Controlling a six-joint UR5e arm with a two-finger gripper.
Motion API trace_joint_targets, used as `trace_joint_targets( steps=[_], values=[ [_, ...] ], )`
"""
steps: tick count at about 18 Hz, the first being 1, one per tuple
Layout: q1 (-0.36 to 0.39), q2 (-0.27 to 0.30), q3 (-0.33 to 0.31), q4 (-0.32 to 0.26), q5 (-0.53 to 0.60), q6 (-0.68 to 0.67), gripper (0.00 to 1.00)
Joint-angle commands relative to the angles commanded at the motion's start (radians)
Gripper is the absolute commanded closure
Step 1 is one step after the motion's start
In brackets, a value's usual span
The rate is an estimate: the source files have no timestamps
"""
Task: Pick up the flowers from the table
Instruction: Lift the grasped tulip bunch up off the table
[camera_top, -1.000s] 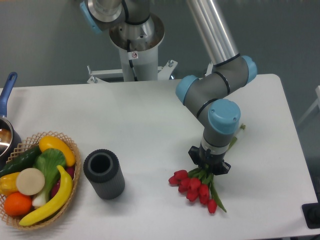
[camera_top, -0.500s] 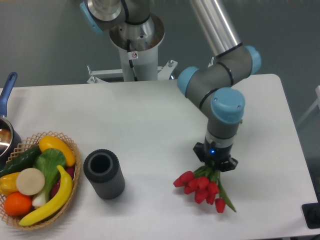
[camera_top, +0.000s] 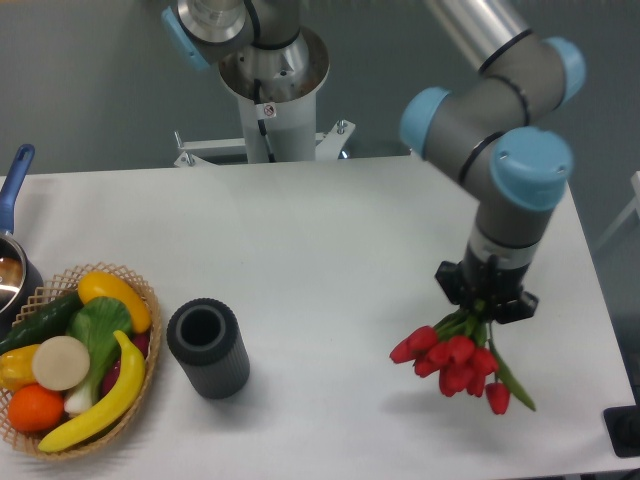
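The flowers, a bunch of red tulip buds with green stems and leaves, hang from my gripper above the white table, with their shadow on the tabletop below. The gripper points down at the right side of the table and is shut on the stems just above the buds. The upper stems and the band are hidden behind the gripper and wrist.
A dark grey open cylinder stands at the front left of centre. A wicker basket of fruit and vegetables sits at the front left edge. A pot with a blue handle is at the far left. The robot base stands behind the table.
The gripper has risen and moved to the right with the flowers in it. The flowers have left the tabletop and now hang in the air.
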Motion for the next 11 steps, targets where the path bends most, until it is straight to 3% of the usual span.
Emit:
trace_joint_targets(
  steps=[3, 5, 11],
  values=[
    [0.014, 0.0, 0.058, -0.109, 0.002, 0.06, 0.83],
    [0.015, -0.003, 0.088, -0.149, 0.003, 0.074, 0.83],
    [0.022, 0.002, 0.111, -0.166, 0.051, 0.131, 0.83]
  ],
)
